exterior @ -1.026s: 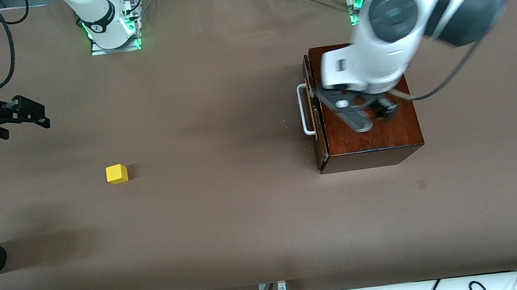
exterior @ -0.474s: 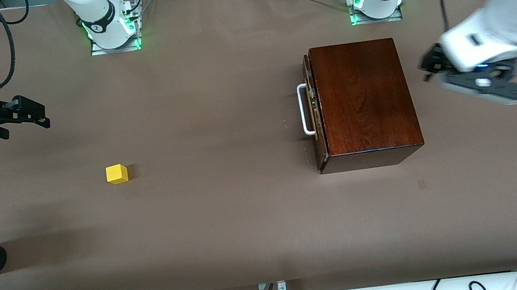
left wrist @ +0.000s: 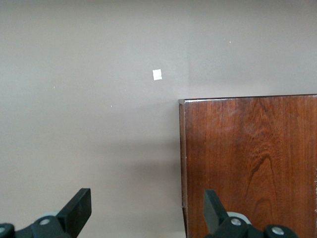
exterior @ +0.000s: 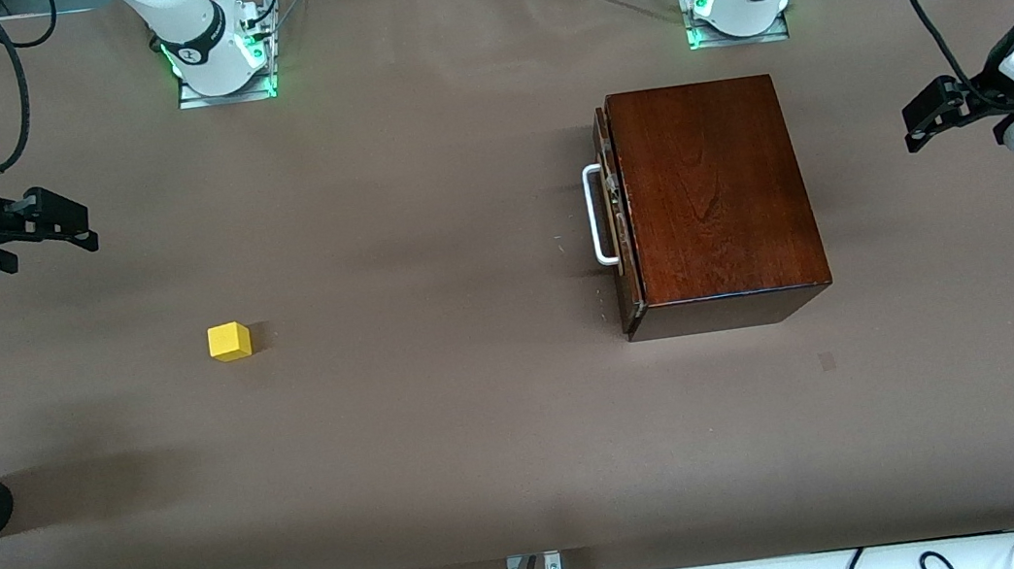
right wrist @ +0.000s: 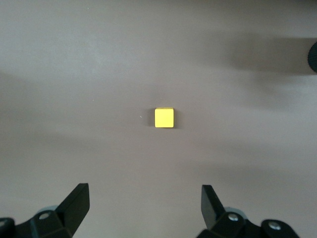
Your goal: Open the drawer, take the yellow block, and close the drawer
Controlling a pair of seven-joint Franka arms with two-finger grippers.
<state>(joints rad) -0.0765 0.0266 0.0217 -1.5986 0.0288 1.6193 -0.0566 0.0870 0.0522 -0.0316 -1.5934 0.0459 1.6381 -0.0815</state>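
Wooden box (exterior: 713, 199), glossy reddish-brown, stood on the table (exterior: 448, 429) toward the left arm's end, serving as landmark; its drawer (exterior: 615, 211) sat pushed in, white bar handle (exterior: 597, 216) facing the right arm's end; yellow block (exterior: 229, 342) lay on the bare table well apart from the box, toward the right arm's end and slightly nearer the front camera; left gripper (exterior: 926, 119) hung over the table beside the box at the left arm's end, fingers (left wrist: 79, 210) spread, nothing held; right gripper (exterior: 69, 229) waited over the table's edge at the right arm's end, well apart from the box, released, empty; small white tag (left wrist: 157, 74) lay on the table near the box.
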